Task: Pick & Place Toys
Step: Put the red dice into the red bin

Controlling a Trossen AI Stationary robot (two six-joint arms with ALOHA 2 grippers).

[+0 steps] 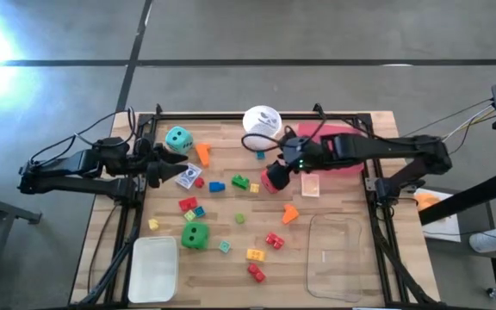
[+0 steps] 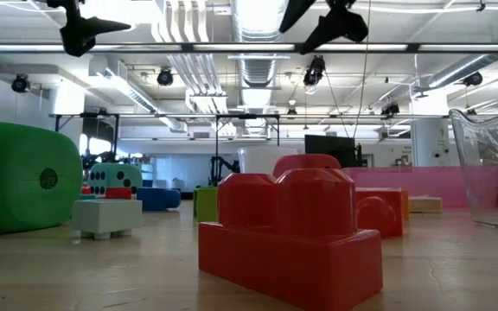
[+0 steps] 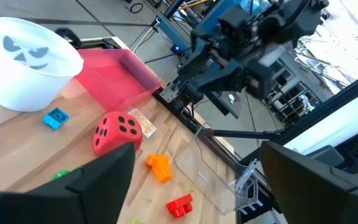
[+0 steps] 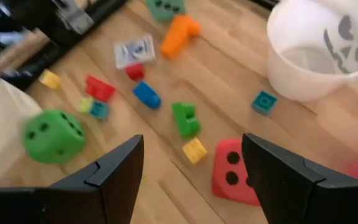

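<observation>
Red die under right gripper (jaws apart)

Looks like a robotics lab / open industrial workspace, not a home. Low view: high ceiling w/ exposed ducts and long strip lights, white columns, a dark monitor and more benches further back. High view: polished concrete floor w/ seam lines — wooden tabletop fenced by a black metal frame, cables trailing off the rig at both sides.
</observation>
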